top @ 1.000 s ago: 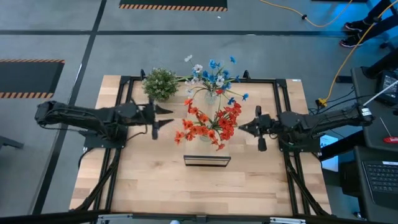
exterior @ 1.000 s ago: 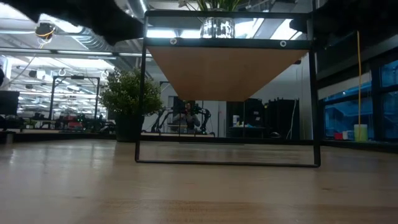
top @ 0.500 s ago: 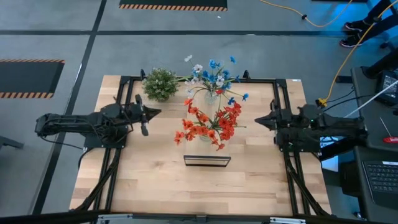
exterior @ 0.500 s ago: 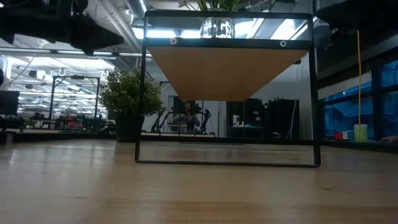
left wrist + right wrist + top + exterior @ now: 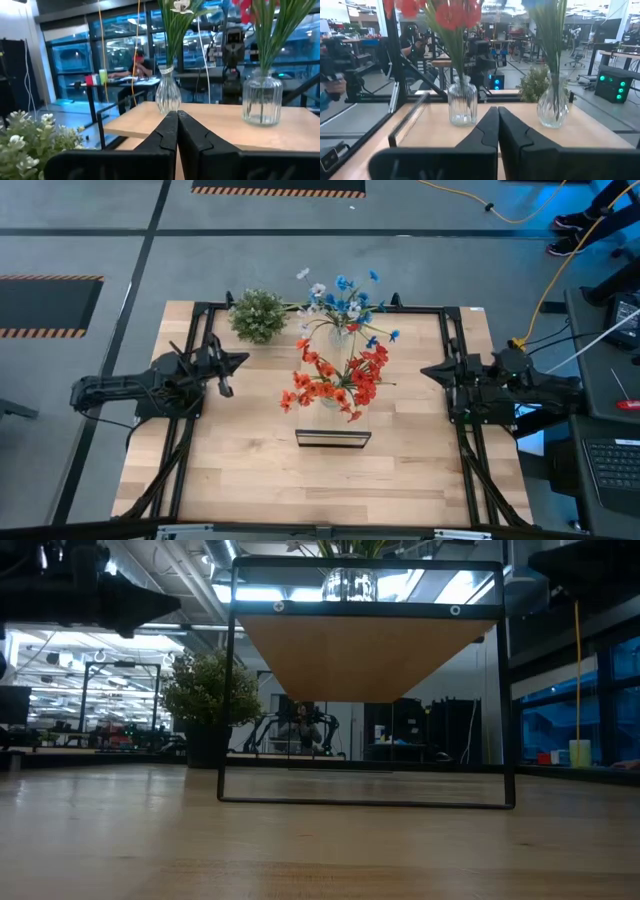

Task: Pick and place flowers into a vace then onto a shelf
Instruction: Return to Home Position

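Two clear ribbed glass vases stand by their bases on the shelf, a pale wood board on a thin black frame whose front end faces the near edge. The red-orange flowers stand in the nearer vase. The blue and white flowers stand in the farther vase. My left gripper is shut and empty, left of the shelf. My right gripper is shut and empty, right of it. Both point at the vases.
A round bushy green-white plant stands on the table at the far left of the shelf. Black frame rails run along the table's left, right and far sides. Bare tabletop lies near the front edge. People sit in the room beyond.
Both arms have drawn back from the shelf, the left gripper toward the table's left edge and the right gripper toward its right edge. The vases and flowers have stayed where they were.
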Controlling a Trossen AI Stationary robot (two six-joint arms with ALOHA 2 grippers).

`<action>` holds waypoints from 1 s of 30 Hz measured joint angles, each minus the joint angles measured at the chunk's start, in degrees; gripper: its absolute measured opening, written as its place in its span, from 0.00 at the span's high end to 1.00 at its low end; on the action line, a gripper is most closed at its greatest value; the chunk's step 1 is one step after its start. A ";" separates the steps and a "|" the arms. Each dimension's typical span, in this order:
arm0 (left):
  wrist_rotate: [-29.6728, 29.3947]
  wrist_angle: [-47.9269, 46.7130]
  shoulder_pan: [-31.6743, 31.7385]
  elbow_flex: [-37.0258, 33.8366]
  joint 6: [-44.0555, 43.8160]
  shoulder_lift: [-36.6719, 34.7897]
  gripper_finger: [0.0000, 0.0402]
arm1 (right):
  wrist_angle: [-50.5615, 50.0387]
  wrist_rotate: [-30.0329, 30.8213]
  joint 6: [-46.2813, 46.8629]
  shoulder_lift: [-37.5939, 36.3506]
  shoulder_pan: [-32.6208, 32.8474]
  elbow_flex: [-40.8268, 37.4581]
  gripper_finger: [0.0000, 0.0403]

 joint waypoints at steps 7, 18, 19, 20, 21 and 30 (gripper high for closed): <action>0.40 -1.59 -0.02 -2.03 -1.69 -4.06 0.99 | 5.43 -0.62 0.77 -0.18 0.00 -5.85 0.99; 2.19 -1.80 -0.02 -2.03 -2.15 -4.30 1.00 | 21.45 -4.08 -3.84 -0.18 0.00 -16.17 0.99; 2.19 -1.63 -0.02 -2.03 -2.37 -4.30 0.99 | 23.73 -4.77 -4.72 -0.18 0.00 -17.40 0.99; 2.34 -1.55 -0.02 -2.03 -2.44 -4.30 0.99 | 25.24 -5.00 -5.34 -0.18 0.02 -18.45 0.99; 2.61 -1.66 -0.02 -2.03 -2.53 -4.30 0.99 | 26.00 -5.04 -5.74 -0.18 0.04 -19.19 0.99; 4.09 -2.08 -0.13 -2.03 -2.67 -4.30 1.00 | 24.97 -6.35 -5.24 -0.14 0.04 -19.48 0.99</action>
